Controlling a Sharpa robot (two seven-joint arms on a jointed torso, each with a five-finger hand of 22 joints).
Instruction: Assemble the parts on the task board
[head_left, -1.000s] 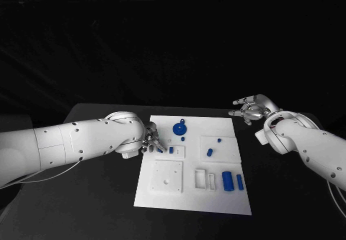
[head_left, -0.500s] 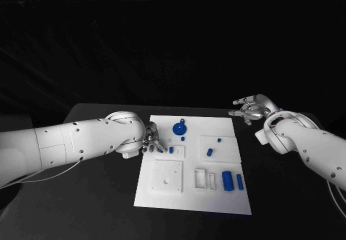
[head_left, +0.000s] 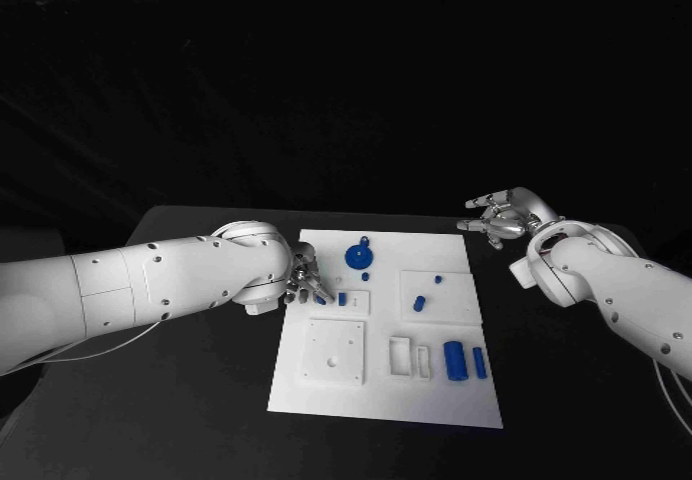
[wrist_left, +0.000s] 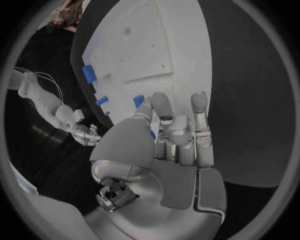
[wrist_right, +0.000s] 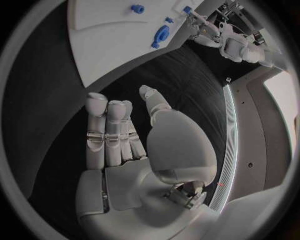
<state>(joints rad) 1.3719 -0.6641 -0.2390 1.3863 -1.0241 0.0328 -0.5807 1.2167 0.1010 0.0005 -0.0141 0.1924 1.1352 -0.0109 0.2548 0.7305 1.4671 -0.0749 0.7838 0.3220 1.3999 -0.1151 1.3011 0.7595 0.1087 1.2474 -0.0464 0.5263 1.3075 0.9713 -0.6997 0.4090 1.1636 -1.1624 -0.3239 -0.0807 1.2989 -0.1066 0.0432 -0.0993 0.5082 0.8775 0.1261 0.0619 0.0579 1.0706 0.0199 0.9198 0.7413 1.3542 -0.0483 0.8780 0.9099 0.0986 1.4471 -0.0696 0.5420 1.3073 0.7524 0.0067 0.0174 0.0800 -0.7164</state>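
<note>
The white task board lies in the middle of the table. My left hand hangs over its left edge, fingers curled against the thumb. A sliver of a small blue part shows pinched between them. Just past the fingertips another blue piece stands in a small oblong plate. A round blue part sits near the far edge, and two blue cylinders lie at the near right. My right hand hovers off the board's far right corner, fingers apart and holding nothing.
Two small blue pegs stand on the raised plate at the right. A square plate with holes and two narrow slots take up the near middle. Black table surrounds the board on all sides.
The left hand's fingertips have stayed put by the small oblong plate. The right hand has stayed where it was.
</note>
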